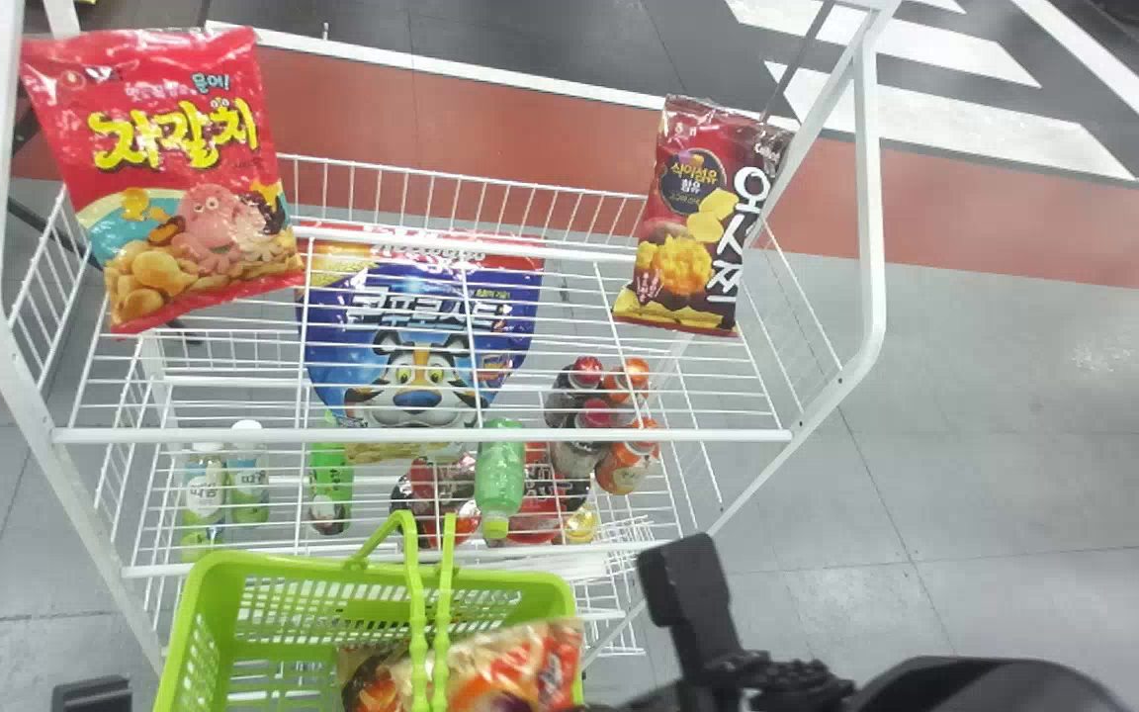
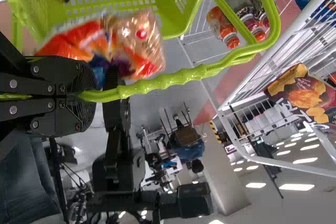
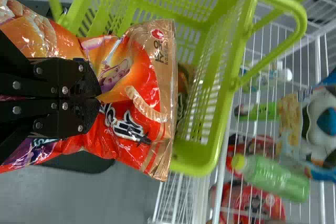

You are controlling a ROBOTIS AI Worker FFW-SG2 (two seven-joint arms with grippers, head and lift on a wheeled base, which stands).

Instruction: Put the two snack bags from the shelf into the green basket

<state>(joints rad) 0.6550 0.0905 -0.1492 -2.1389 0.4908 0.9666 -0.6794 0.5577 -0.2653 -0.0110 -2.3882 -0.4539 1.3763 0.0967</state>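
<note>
At the head view's bottom edge, part of my left gripper [image 1: 93,694] shows left of the green basket [image 1: 199,603]. In its wrist view, the left gripper [image 2: 84,95] is shut on the basket handle [image 2: 184,77]. From the right comes my right gripper [image 1: 693,598]. The right wrist view has this gripper [image 3: 97,98] shut on an orange snack bag [image 3: 134,114], held at the basket's open top and partly over its side. A darker snack bag [image 1: 372,689] lies inside the basket, partly hidden by the held one.
Behind the basket, a white wire rack [image 1: 421,435] carries a red bag [image 1: 174,188] at left, a blue cereal bag [image 1: 416,346] in the middle and a dark red bag [image 1: 688,227] at right. Several bottles [image 1: 500,470] stand or lie lower down.
</note>
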